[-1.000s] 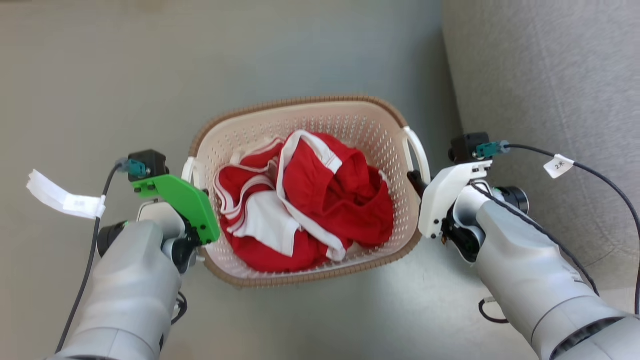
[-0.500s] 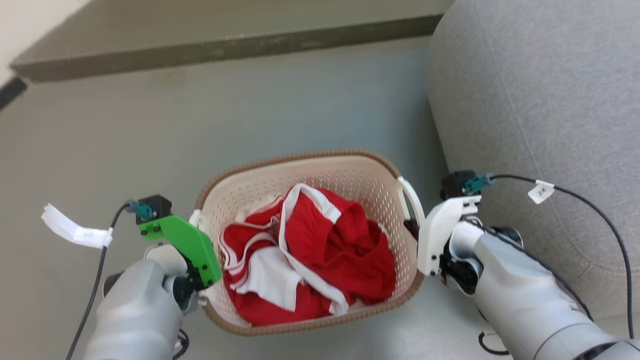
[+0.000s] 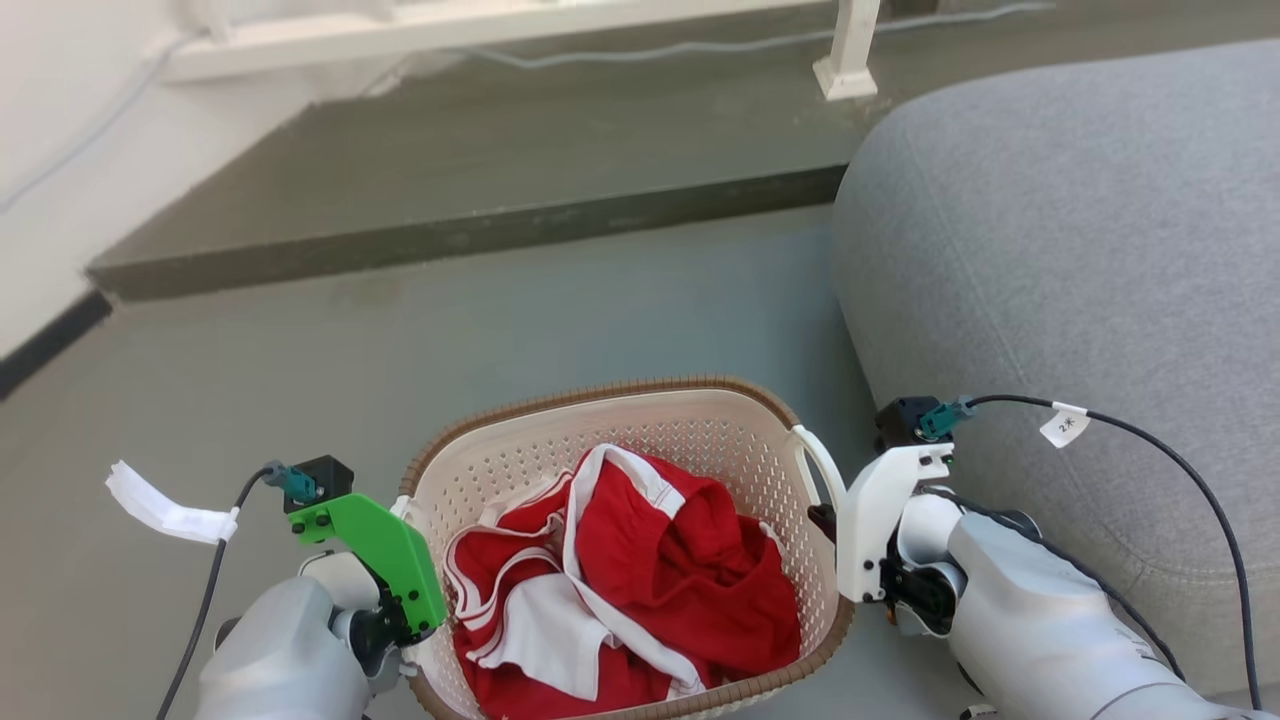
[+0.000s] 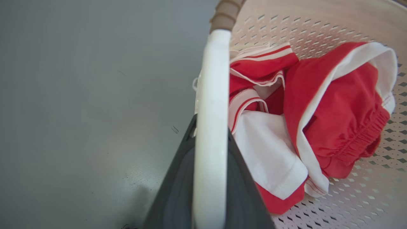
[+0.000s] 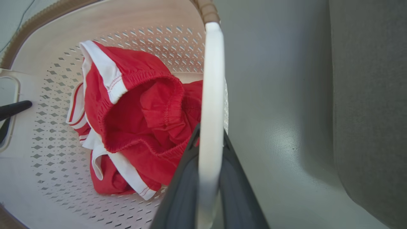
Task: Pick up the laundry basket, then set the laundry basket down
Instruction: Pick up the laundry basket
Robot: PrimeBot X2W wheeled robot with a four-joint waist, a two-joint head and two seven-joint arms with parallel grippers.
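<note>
The laundry basket [image 3: 600,398], cream and perforated with a brown woven rim, sits low in the head view between my two arms. Red and white clothes [image 3: 650,560] lie bunched inside it. My left gripper [image 3: 405,625], under its green plate, is shut on the basket's left white loop handle [image 4: 211,127], which runs between the two dark fingers [image 4: 178,184]. My right gripper [image 3: 828,525] is shut on the right loop handle [image 5: 211,95], again with a dark finger [image 5: 184,187] on each side. Whether the basket's base touches the floor is hidden.
A grey sofa [image 3: 1080,250] bulges close beside my right arm. Grey floor [image 3: 350,400] stretches ahead to a raised dark step [image 3: 450,225], with a white railing post [image 3: 845,60] beyond it. A white wall [image 3: 40,200] borders the far left.
The head camera has moved, bringing the step, the wall and the sofa's top into view. The basket stays between both grippers, sitting lower in the picture.
</note>
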